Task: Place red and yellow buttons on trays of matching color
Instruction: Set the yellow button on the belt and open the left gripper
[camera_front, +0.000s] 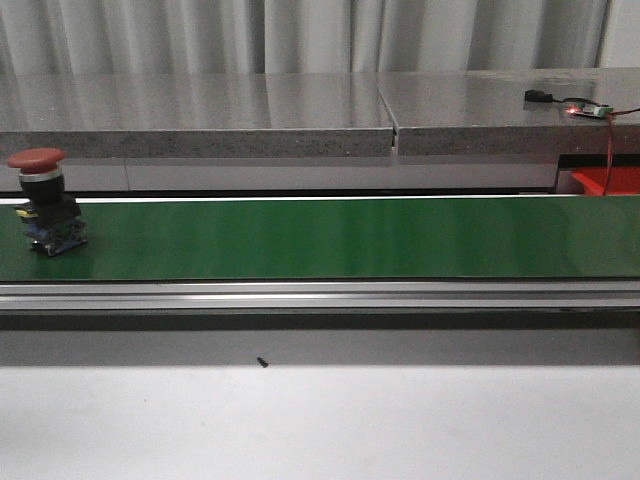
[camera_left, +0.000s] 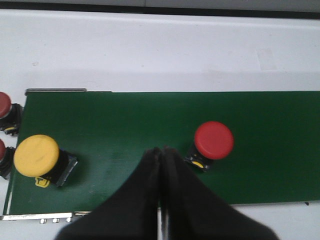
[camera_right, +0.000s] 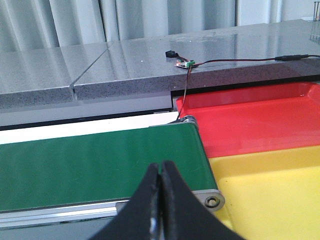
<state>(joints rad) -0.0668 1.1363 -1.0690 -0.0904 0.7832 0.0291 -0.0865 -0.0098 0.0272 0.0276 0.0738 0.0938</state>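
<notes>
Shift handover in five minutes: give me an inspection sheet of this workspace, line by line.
Surface: green conveyor belt, bare along most of its length.
Job's things: red button and yellow button upright on the belt; two more red buttons off the belt's end, half out of frame. Red tray and yellow tray at the other end, both without buttons.
Clutter: small dark speck on the white ledge.
Grippers: left gripper shut, holding nothing, above the belt; right gripper shut, holding nothing.
Cables: thin wire to a small circuit board on the grey counter.
Surroundings: pale curtain behind.
</notes>
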